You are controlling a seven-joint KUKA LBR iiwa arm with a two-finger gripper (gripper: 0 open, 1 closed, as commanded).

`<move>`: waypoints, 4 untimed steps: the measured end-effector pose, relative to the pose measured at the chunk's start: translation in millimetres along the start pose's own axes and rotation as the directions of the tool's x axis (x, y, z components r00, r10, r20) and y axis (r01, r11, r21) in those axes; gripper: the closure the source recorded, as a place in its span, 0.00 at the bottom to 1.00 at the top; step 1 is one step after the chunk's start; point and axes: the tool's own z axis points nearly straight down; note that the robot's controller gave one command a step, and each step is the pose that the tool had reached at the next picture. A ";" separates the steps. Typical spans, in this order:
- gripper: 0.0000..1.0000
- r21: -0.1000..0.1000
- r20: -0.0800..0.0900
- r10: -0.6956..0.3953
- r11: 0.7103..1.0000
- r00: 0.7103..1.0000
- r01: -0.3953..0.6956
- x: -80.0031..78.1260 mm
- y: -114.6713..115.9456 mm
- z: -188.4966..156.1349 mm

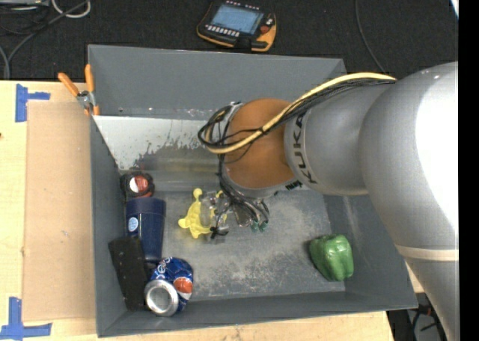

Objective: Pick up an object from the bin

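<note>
The gripper (224, 221) is low over the middle of the grey bin (224, 81), right against a small yellow toy figure (193, 217) on its left; whether it is spread or closed cannot be told. A dark blue cup (145, 229) and a crushed Pepsi can (169, 287) lie along the left wall, and a green pepper (331, 257) lies at the near right.
</note>
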 end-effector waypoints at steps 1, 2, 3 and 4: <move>1.00 0.000 0.000 0.001 1.000 1.000 -0.001 0.0 -0.1 0.0; 1.00 0.000 -0.010 0.001 1.000 1.000 -0.001 3.1 0.0 -19.8; 1.00 0.000 0.001 0.002 1.000 1.000 -0.002 -0.2 0.3 -52.9; 1.00 0.000 -0.002 0.002 1.000 1.000 -0.002 0.6 0.4 -69.9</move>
